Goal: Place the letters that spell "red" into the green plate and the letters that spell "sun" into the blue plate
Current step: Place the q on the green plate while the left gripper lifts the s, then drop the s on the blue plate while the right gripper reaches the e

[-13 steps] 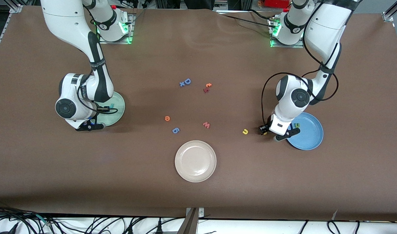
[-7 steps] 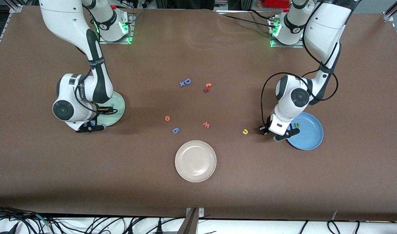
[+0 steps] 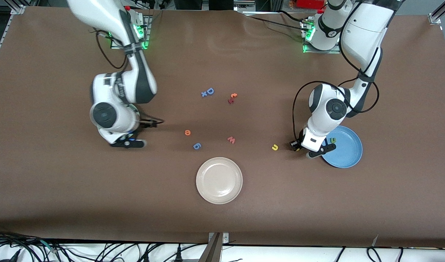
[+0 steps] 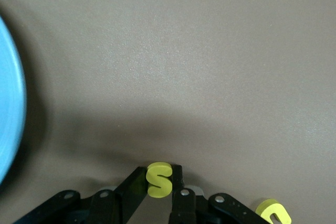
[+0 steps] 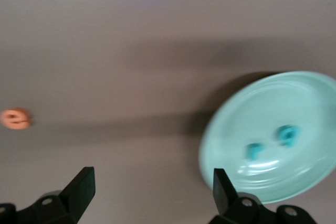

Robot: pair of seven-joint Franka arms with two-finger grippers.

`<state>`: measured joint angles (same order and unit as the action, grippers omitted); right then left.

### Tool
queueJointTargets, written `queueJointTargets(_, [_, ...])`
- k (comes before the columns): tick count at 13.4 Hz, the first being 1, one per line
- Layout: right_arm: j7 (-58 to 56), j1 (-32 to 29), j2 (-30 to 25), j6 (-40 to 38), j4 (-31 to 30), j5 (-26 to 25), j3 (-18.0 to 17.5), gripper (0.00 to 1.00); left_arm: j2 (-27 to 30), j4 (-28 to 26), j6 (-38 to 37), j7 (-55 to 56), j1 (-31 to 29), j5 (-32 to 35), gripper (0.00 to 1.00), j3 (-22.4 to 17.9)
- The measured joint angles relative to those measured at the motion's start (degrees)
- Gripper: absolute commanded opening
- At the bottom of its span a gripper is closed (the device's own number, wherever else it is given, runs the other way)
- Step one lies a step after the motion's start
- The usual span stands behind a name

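Note:
My left gripper [image 3: 296, 145] is shut on the yellow "s" [image 4: 159, 179], low over the table between the yellow "u" [image 3: 275, 147] and the blue plate [image 3: 348, 153]. A dark green "n" [image 3: 332, 140] lies in that plate. My right gripper [image 5: 152, 184] is open and empty, hanging over bare table between the green plate [image 5: 310, 108] and the orange "e" [image 3: 187, 132]. Two teal letters [image 5: 254, 150] lie in the green plate. In the front view the right arm's wrist hides most of this plate.
A beige-white plate [image 3: 219, 180] sits near the front camera's edge. A blue "g" [image 3: 197, 146] and a pinkish "w" [image 3: 231, 139] lie just above it. A blue "D" [image 3: 209, 91] and small orange and red letters [image 3: 232, 97] lie farther from the camera.
The right arm has swung off the green plate toward the table's middle, its gripper now open. The left gripper has closed on the yellow "s" and stayed in place.

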<state>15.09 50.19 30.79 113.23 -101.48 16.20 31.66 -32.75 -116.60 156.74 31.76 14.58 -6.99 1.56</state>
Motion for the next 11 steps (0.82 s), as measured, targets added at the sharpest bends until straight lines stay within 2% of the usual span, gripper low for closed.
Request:
queueJointTargets(2, [4.91,2.63,1.04,3.55,0.0,2.31,-0.44,0.99,0.35,0.25,-0.26,-0.28,0.0,0.04,0.04,-0.15])
queueJointTargets(5, [6.53,2.67,3.2,9.68,-0.03,7.67,-1.35,0.99,2.31,0.81,-2.96,-3.76,-0.03,0.09,0.05,-0.68])
queueJointTargets(11, [12.78,3.58,8.52,20.67,-0.03,8.47,-6.31,0.98,5.51,0.97,-6.0,-26.73,-0.43,0.18,0.06,-6.91])
